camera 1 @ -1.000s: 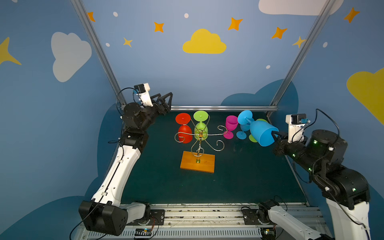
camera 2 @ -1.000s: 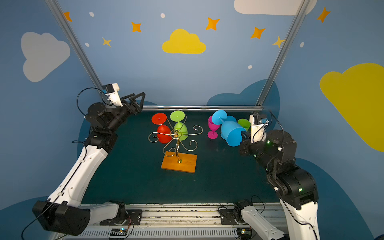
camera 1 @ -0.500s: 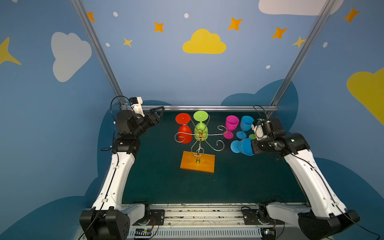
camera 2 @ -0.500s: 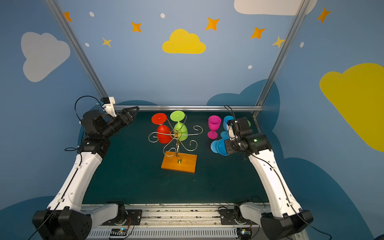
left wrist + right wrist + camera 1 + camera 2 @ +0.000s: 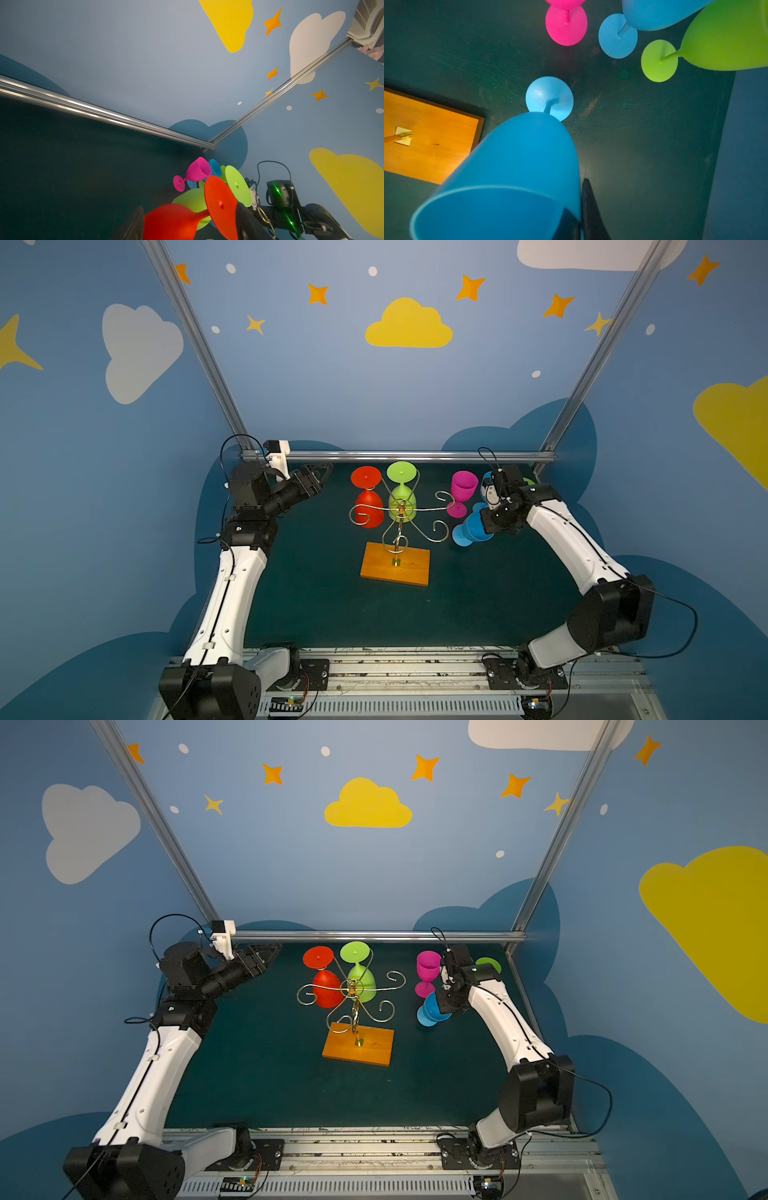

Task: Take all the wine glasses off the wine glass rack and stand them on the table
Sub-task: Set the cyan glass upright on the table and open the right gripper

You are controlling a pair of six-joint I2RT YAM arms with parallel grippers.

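Pinching blue glass (image 5: 519,166) beside pink glass (image 5: 463,487) and rack (image 5: 395,566), right hand (image 5: 580,218); left hand (image 5: 320,475) wide.

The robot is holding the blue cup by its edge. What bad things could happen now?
1. The right gripper pinches the blue glass only at its rim, and it looks tilted; let go like that, it might topple.
2. The pink glass stands close by, so the gripper could knock it.
3. The open left gripper is near the red glass hanging on the thin wire rack; a bump could shake the rack.
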